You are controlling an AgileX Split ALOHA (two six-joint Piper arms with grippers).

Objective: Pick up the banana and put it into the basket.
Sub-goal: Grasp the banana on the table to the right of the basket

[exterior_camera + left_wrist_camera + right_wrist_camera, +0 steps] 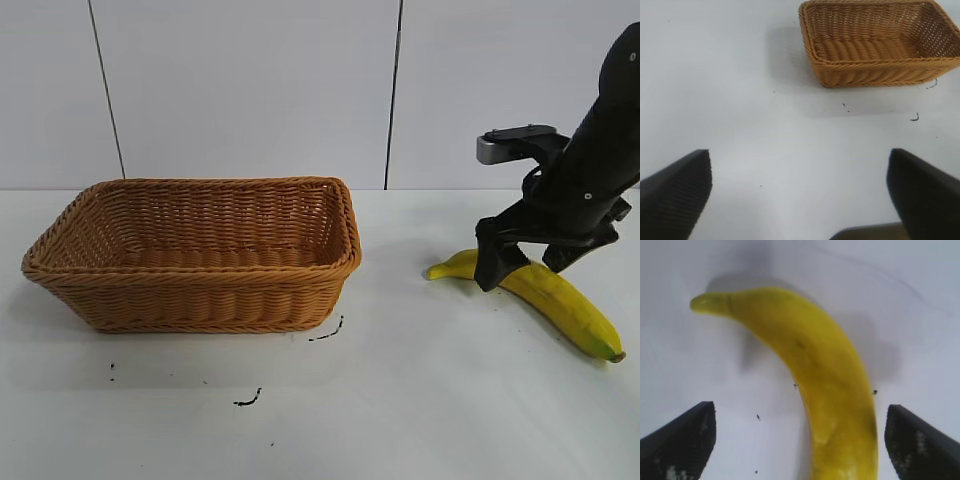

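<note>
A yellow banana [560,300] lies on the white table at the right, its greenish tip toward the basket [190,295]. My right gripper [530,268] stands open, low over the banana's middle, one finger on each side. In the right wrist view the banana [825,385] runs between the two dark fingers [680,440], nearer one of them, and neither touches it. The tan wicker basket [875,70] is empty and sits at the left of the table. My left gripper [800,195] is open over bare table, well away from the basket; the exterior view does not show it.
Small black marks [248,400] dot the table in front of the basket. Bare white tabletop [410,400] stretches between the basket and the banana. A pale panelled wall [250,90] stands behind.
</note>
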